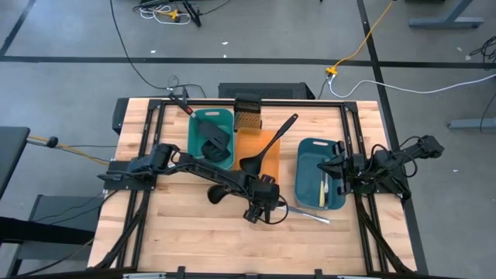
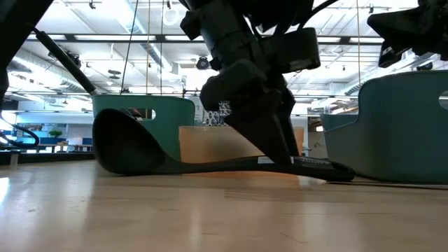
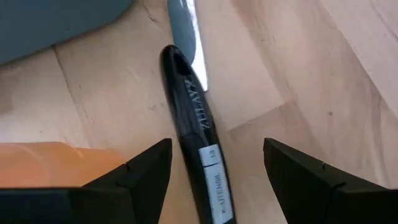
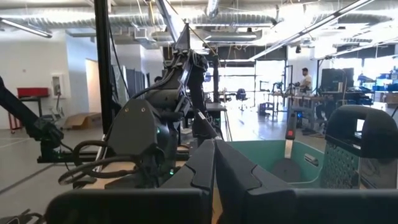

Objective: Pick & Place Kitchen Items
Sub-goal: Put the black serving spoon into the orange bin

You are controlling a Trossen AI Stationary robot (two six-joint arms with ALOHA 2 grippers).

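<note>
1. High view: light wooden butcher-block tabletop [image 1: 186,232] carries three rectangular trays in a row: a teal plastic tray [image 1: 203,118] at far centre-left, a flat orange tray [image 1: 260,149] just right of it, and a blue plastic tray [image 1: 313,194] farther right.
2. Left gripper [image 1: 260,209] is reached out to the near centre of the tabletop, just near of the orange tray, low over the wood.
3. Left wrist view: left jaws stand wide, one dark finger [image 3: 140,180] on each side of a black ladle handle grip with a white label [image 3: 198,155]; neither finger touches it. The grip lies flat on the wood; a separate metal utensil lies beyond its end.
4. High view: that metal utensil lies on the tabletop near of the blue tray, its end at the left gripper.
5. All-black ladle [image 1: 267,149] lies slantwise across the orange tray, handle pointing far-right, bowl toward the near-left.
6. Second black-headed utensil [image 1: 215,139] rests inside the teal tray.
7. Small pale-yellow cutlery piece [image 1: 324,190] lies in the blue tray.
8. Right gripper [image 1: 335,167] rests over the right rim of the blue tray, jaws closed together, holding nothing.
9. Small dark mesh box [image 1: 248,118] sits at the far edge, just beyond the orange tray.
</note>
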